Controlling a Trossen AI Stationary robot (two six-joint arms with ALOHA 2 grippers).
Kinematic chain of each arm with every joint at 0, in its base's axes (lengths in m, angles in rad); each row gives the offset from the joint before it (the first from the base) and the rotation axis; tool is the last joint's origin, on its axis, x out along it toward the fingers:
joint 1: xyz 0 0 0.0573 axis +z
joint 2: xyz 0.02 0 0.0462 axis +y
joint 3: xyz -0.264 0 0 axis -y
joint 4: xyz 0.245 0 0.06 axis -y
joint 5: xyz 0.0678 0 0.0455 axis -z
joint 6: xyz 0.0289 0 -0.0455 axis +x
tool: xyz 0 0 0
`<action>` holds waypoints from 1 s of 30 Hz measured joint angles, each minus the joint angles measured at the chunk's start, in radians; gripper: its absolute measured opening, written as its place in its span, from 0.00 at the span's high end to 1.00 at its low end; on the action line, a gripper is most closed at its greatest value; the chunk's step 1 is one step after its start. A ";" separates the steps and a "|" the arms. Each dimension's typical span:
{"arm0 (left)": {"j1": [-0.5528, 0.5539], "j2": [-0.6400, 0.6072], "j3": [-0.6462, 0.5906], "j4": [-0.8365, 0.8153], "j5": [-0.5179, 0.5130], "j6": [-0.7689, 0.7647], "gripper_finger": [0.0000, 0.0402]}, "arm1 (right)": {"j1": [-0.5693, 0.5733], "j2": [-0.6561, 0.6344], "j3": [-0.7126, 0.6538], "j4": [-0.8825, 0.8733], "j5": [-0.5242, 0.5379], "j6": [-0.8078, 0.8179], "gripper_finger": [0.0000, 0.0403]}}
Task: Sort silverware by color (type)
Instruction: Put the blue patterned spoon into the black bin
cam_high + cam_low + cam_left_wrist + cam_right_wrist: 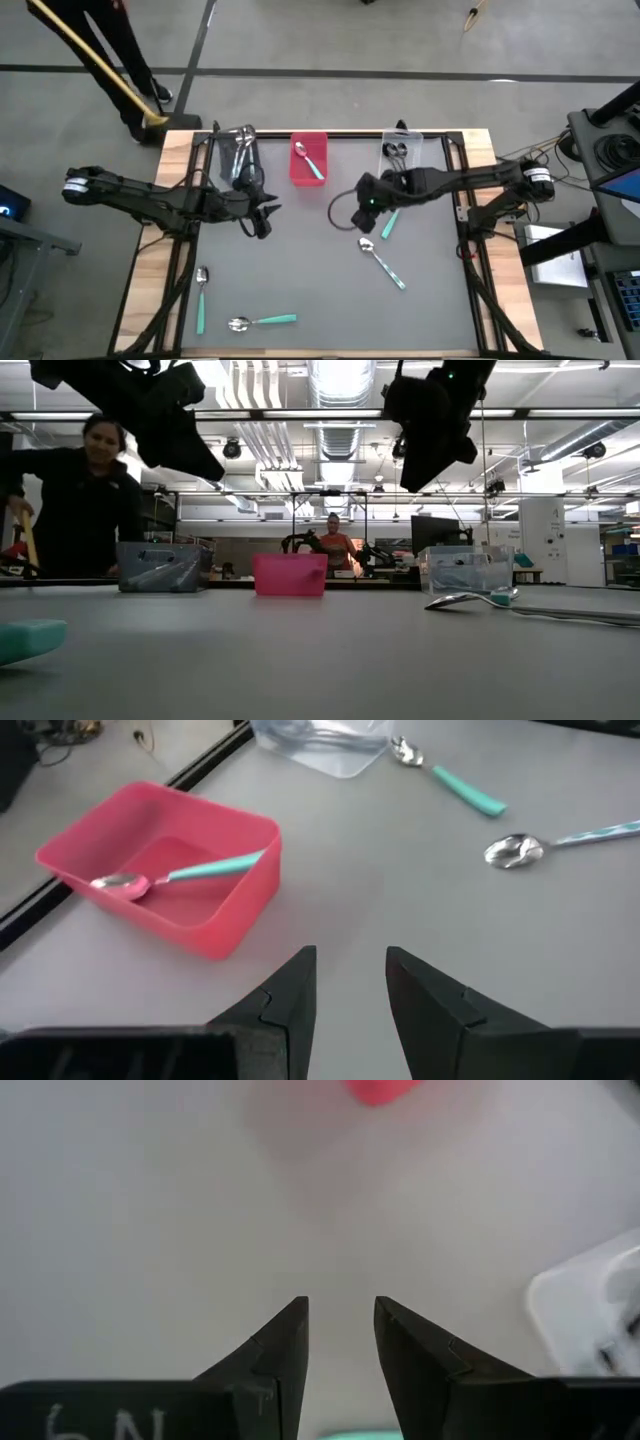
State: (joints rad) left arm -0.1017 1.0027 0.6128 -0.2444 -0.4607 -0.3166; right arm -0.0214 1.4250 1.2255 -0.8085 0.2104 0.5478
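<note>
My left gripper [263, 218] hangs open above the mat, near the pink bin [165, 870], in which one teal-handled spoon [185, 872] lies. My right gripper [360, 202] hangs open above the mat's middle, and nothing is between its fingers [285, 1345]. Just beside it lies a teal-handled spoon [389, 223]. A spoon with a pale patterned handle [382, 263] lies nearer the front. Two more teal-handled spoons [201, 298] [262, 321] rest flat at the near left. In the low view both grippers [185, 440] [432, 445] are well above the table.
A grey bin [237, 150] with pale spoons stands at the far left. A clear bin [400, 148] with black spoons stands at the far right. A person with a broom [110, 70] stands beyond the table's far left corner. Open mat lies between the arms.
</note>
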 joint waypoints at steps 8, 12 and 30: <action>0.000 -0.001 0.076 -0.099 -0.002 -0.010 0.74 | 0.099 0.012 0.000 -0.010 -0.019 0.226 0.73; 0.000 0.002 0.153 -0.166 -0.003 -0.007 0.74 | 0.143 0.050 0.000 -0.038 -0.066 0.294 0.69; 0.000 0.013 0.177 -0.122 -0.003 -0.043 0.74 | 0.320 0.332 -0.001 -0.171 -0.219 0.433 0.59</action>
State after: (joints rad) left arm -0.1013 1.0155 0.7901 -0.3663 -0.4637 -0.3601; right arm 0.2984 1.7566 1.2240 -0.9795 -0.0086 0.9809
